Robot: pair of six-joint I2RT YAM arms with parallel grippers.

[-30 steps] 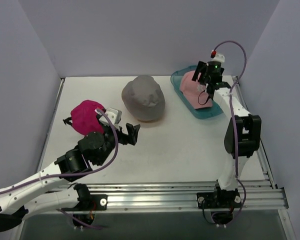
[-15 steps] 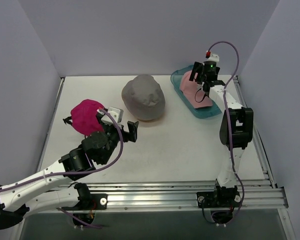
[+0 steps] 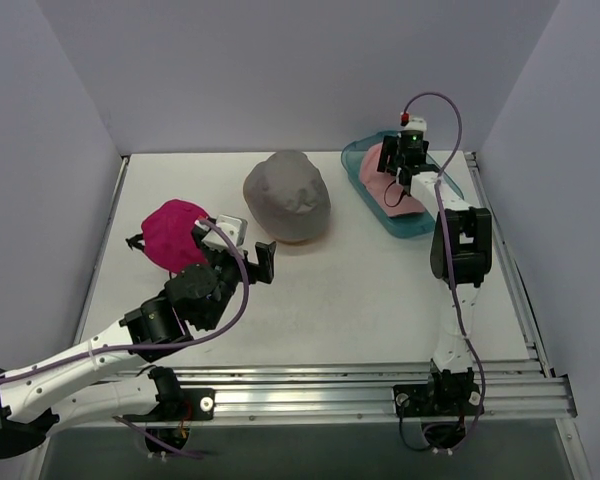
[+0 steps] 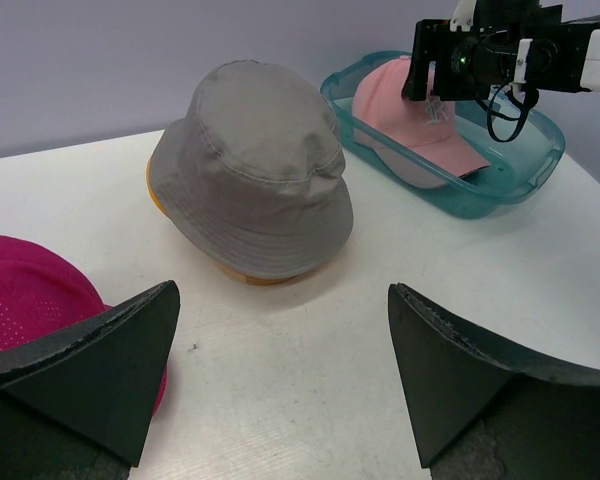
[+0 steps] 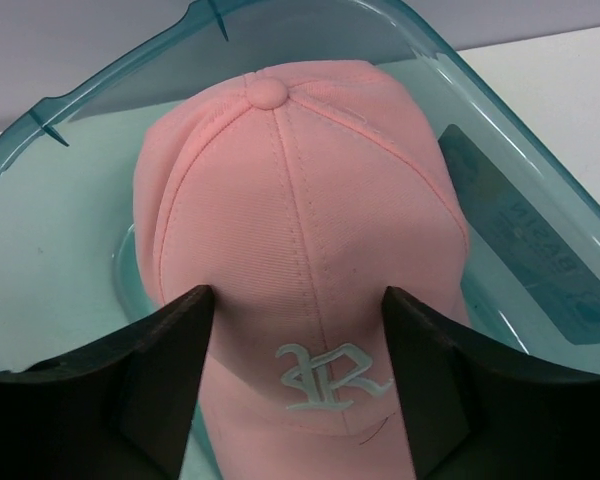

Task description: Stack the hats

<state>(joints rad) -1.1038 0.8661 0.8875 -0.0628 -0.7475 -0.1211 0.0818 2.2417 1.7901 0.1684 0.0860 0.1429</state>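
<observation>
- Right gripper wide open, empty, poised over pink cap lying in teal tub; jaws straddling the crown, logo between them, likely lined up for a pinch.
- Left gripper open, empty, facing grey bucket hat, already sitting on mustard hat; magenta cap just beside.

Spread fingers flank the pink cap in a teal tub.

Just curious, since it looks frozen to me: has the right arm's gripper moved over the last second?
Yes. The right gripper has moved down toward the pink cap.
</observation>
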